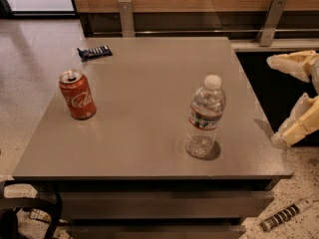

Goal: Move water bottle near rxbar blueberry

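The water bottle (204,117) stands upright on the right half of the grey table (144,98), clear and ribbed with a white cap and a red-white-blue label. The rxbar blueberry (94,52) lies flat at the table's far left corner, dark navy with white lettering. My gripper (280,99) is at the right edge of the view, off the table's right side and apart from the bottle. Its two cream fingers (294,127) are spread wide and hold nothing.
A red soda can (77,94) stands upright on the left part of the table, in front of the bar and left of the bottle. A wooden wall with metal posts (125,17) runs behind the table. A striped object (284,215) lies on the floor at bottom right.
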Tool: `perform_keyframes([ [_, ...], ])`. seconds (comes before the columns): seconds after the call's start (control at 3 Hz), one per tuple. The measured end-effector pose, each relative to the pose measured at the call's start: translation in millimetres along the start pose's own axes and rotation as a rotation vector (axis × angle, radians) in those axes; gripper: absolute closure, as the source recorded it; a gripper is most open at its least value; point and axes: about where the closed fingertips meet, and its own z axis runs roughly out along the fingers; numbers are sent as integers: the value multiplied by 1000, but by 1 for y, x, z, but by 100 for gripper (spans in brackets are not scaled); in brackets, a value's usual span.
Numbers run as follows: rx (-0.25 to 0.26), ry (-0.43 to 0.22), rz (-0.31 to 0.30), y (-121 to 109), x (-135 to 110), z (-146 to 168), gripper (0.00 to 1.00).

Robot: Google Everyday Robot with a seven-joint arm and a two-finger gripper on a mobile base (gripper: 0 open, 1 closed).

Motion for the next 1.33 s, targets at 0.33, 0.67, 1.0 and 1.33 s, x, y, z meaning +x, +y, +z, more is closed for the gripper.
perform_keyframes([
  [0.33,-10,-198,33,1,-5,19,0],
  [0.67,2,-377,61,3,-12,34,0],
  [1.0,23,-506,67,9,-21,41,0],
  [1.33,24,-604,76,13,-28,51,0],
])
